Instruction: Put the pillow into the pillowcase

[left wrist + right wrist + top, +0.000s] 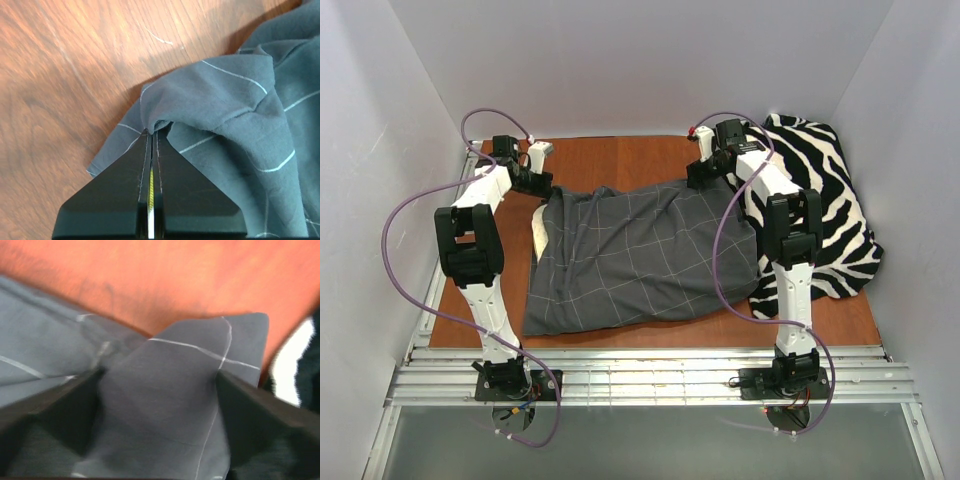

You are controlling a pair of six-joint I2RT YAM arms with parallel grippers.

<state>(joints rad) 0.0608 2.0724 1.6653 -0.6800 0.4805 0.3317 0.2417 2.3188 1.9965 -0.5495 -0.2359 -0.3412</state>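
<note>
Two arm bases sit on the aluminium rails (pixel 650 372) at the near edge. Beyond them, on the brown wooden table (pixel 620 150), the pillowcase (pixel 640 255) lies spread and bulging. It is dark grey with a thin light grid. The pillow (pixel 537 238) is mostly inside it; only a cream strip shows at the left opening.

Far left corner of the cover: left gripper (pixel 151 132) clamped tight on a bunched fold of the cloth. Far right corner: right gripper (pixel 157 385) has its jaws spread wide, with a flap of the cover lying loose between them — not pinched.

Zebra-striped fabric (pixel 830 200) is heaped at the far right, touching the cover's right edge — the right arm crosses in front of it in the overhead view. Purple cables (pixel 395 235) loop beside each arm.
</note>
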